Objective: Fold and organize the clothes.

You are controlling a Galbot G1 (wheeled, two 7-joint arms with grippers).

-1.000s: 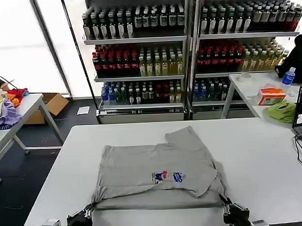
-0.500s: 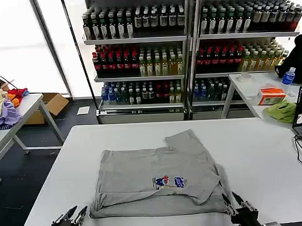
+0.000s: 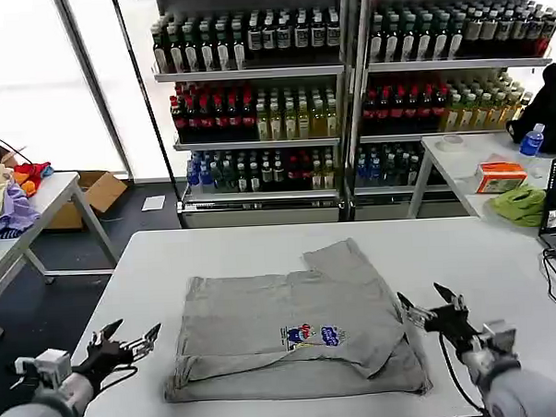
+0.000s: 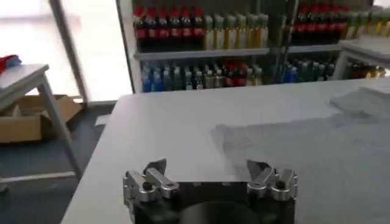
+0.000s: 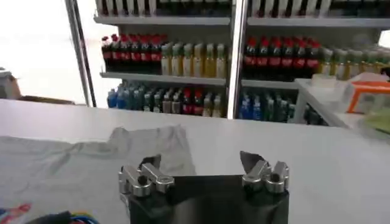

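One grey shirt (image 3: 293, 332) lay in the middle of the white surface (image 3: 474, 265), judged only partly folded with its sleeve spread, while the left claw (image 3: 127, 344) and right claw (image 3: 430, 305) were held apart and empty beside it.

Behind the wide white table (image 3: 501, 254) stand tall metal shelves of coloured drink bottles (image 3: 264, 107). On the left, a grey side table (image 3: 38, 205) carries a heap of purple, cream and red cloth (image 3: 10, 197), with a brown cardboard box (image 3: 97, 193) beside it. On the right, another white table (image 3: 470, 163) holds a lime-green cloth (image 3: 521, 204), an orange box (image 3: 500, 176) and a blue bottle (image 3: 532, 141).
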